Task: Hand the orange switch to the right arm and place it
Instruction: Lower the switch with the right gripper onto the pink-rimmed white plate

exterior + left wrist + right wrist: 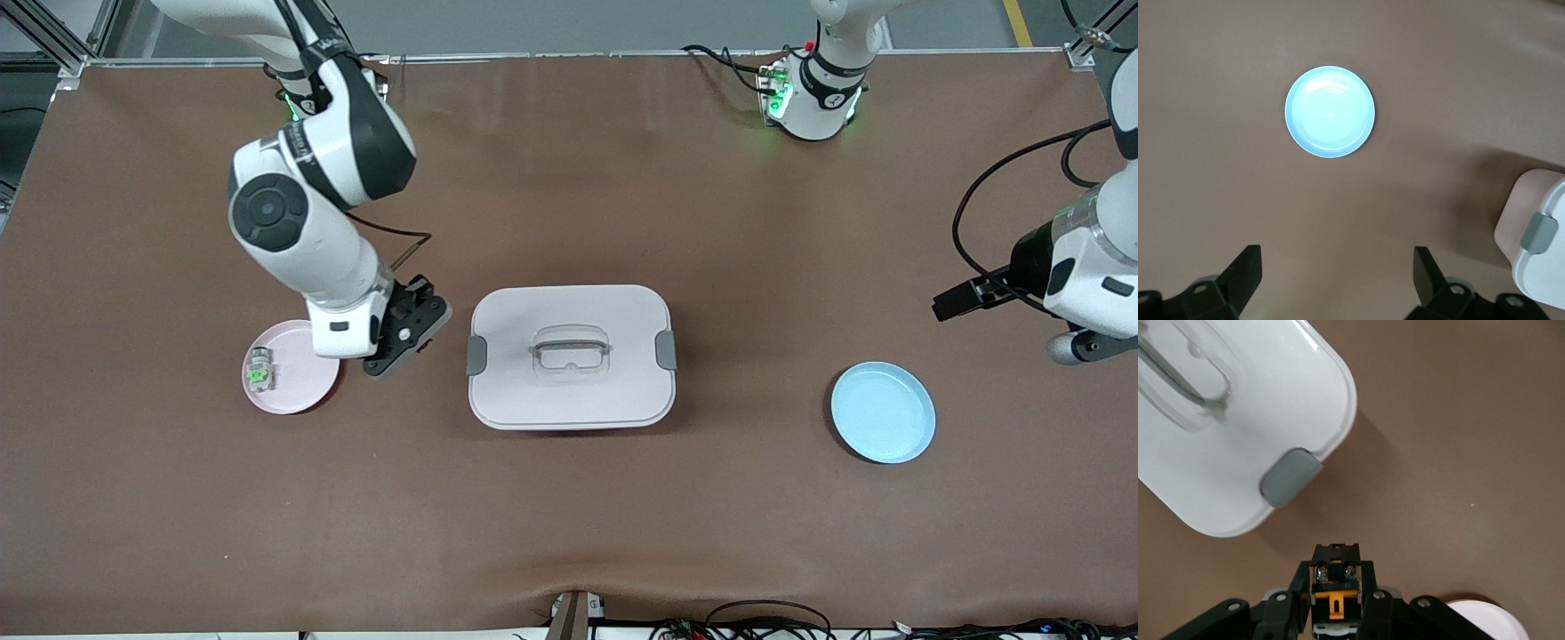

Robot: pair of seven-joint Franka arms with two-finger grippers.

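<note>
Brown tabletop [569,516], white lidded container [571,356] at centre. Right gripper [1333,597] above bare tabletop between container and pink plate [302,384], fingers clamped on orange switch [1334,587]. Whitish piece with green marks [259,369] lies on pink plate. Left gripper [1338,273] waits high over tabletop toward left arm's end, fingers spread apart, nothing between them. Blue plate [883,412] on tabletop near it.

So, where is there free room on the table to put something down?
Bare cloth lies between the white lidded box and the blue plate, and along the table edge nearest the front camera. It is crowded between box and pink plate, where the right hand holds the orange switch.
</note>
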